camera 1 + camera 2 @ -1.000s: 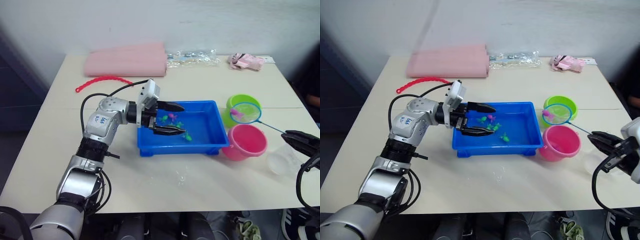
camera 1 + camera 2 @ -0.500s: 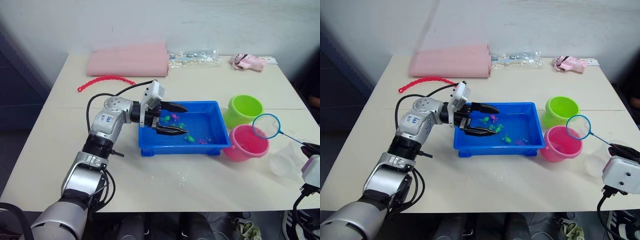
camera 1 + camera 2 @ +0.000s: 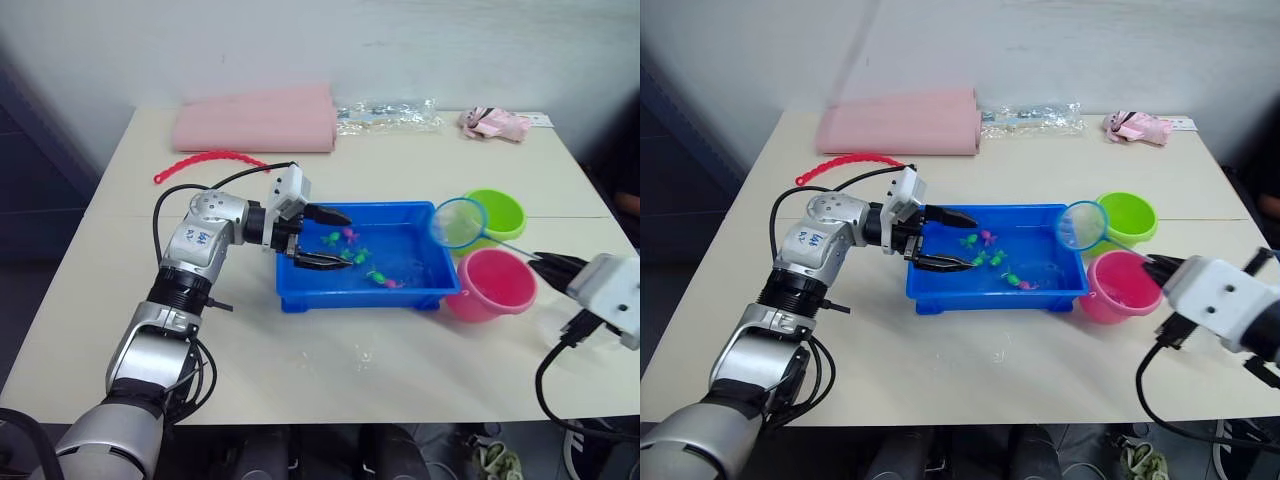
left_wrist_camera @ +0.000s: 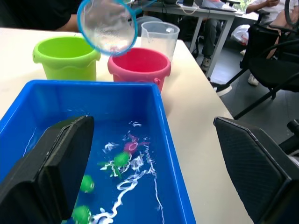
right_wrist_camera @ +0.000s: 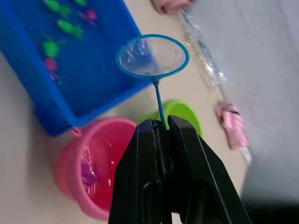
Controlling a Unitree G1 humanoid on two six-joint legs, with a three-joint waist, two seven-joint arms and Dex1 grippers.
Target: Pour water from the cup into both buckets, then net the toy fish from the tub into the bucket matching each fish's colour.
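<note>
Clamping the net (image 5: 152,57) by its thin handle, the right gripper (image 5: 161,128) hangs its empty hoop over the tub's (image 3: 440,262) right end, near the pink bucket (image 3: 492,285) and green bucket (image 3: 497,212). Netting looks partly done: something magenta lies in the pink one, several fish (image 4: 122,158) float. Left gripper (image 3: 325,238), fingers apart, reaches over the tub's left end.

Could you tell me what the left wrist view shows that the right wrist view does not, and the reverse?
Left wrist view: the clear cup behind the pink bucket, and the open left gripper straddling the tub's near wall. Right wrist view: the right gripper shut on the net's handle, and something pink lying inside the pink bucket. Both: tub with fish, green bucket, pink bucket, net hoop.
</note>
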